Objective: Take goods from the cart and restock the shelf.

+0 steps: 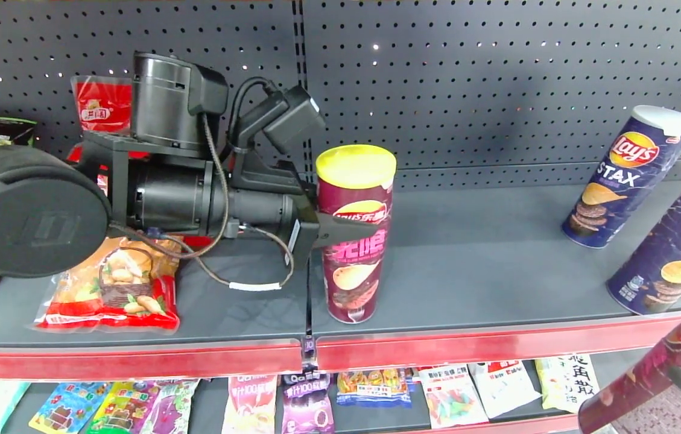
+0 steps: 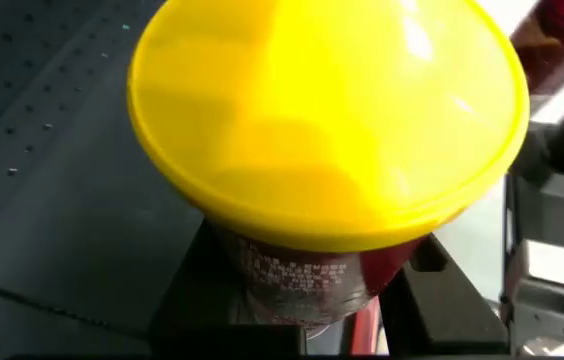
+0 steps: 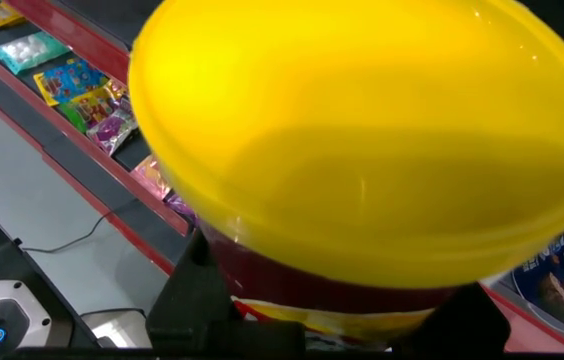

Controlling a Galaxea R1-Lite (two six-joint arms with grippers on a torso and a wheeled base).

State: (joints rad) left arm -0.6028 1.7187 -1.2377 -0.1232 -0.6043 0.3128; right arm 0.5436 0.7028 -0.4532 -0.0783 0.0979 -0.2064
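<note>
A maroon chip can with a yellow lid stands upright on the grey shelf, near its front edge. My left gripper comes in from the left and is shut on the can's middle. In the left wrist view the yellow lid sits above the left gripper, whose fingers press the can's sides. At the lower right, a second red chip can hangs tilted below the shelf edge. My right gripper is shut on it under its yellow lid.
Two blue chip cans lean on the shelf's right end. A peanut bag and a red packet lie at the left. Bare shelf lies between the maroon and blue cans. Snack packets fill the lower shelf.
</note>
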